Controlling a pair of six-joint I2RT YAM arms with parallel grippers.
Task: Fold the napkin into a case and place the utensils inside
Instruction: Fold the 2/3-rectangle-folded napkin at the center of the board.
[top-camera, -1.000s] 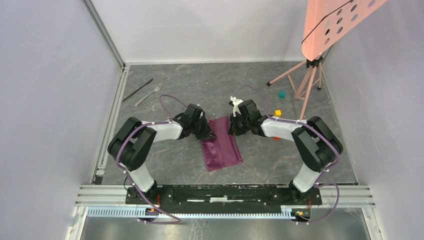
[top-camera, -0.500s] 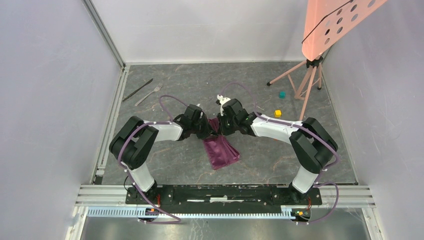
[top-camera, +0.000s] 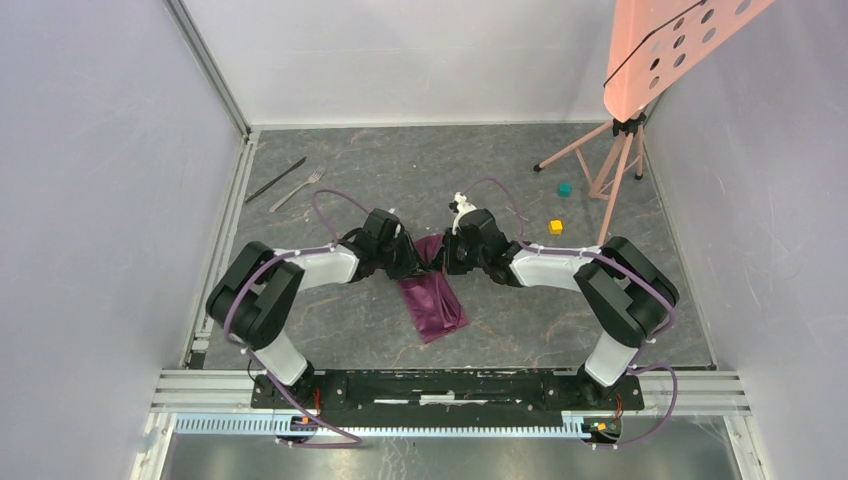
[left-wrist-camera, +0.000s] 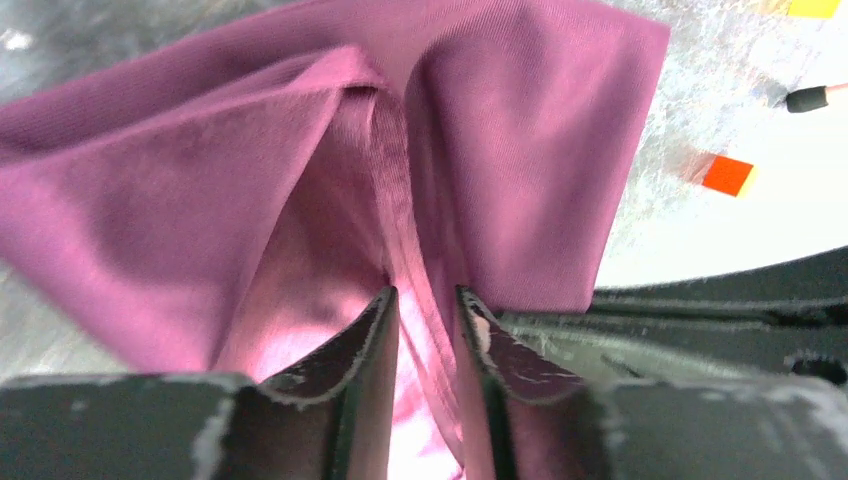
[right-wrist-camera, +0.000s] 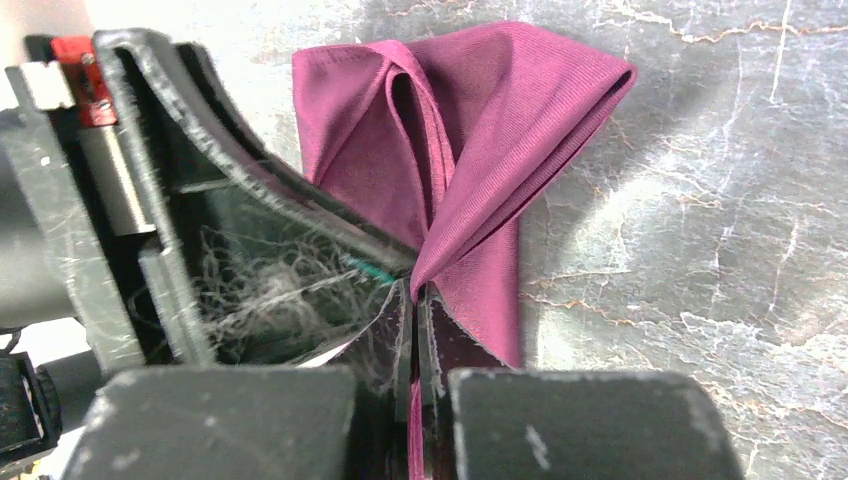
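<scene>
Nearest me, the napkin (top-camera: 434, 310) lies on the table (top-camera: 350, 325) between the two arms. It is a narrow folded strip, its long axis running near to far and leaning a little left at the far end. Both claws sit over that far end, just beside each other.

The right claw (right-wrist-camera: 415, 300) is clamped on a raised edge of the cloth, which tents up from its tips. The left claw (left-wrist-camera: 425, 325) stands slightly apart, with a ridge of the fold running between its fingers (left-wrist-camera: 350, 380). The gap looks wider than the ridge, so I judge the cloth loose there rather than pinched.

I think the next move turns on the far left corner. The fork (top-camera: 299, 188) and knife (top-camera: 277, 179) lie side by side there, well apart from the napkin. Both slant from near-left to far-right. They are to the left of the left claw and beyond it, so the left arm is the nearer one.

From above, the claws cover the napkin's far end, so I cannot tell whether a mouth is open there for the cutlery. The wrist views show bunched layers rather than a flat pouch, and they cut off the near end. The other claw's dark body fills half of the right wrist view. The fork's tines are small but can be made out.
</scene>
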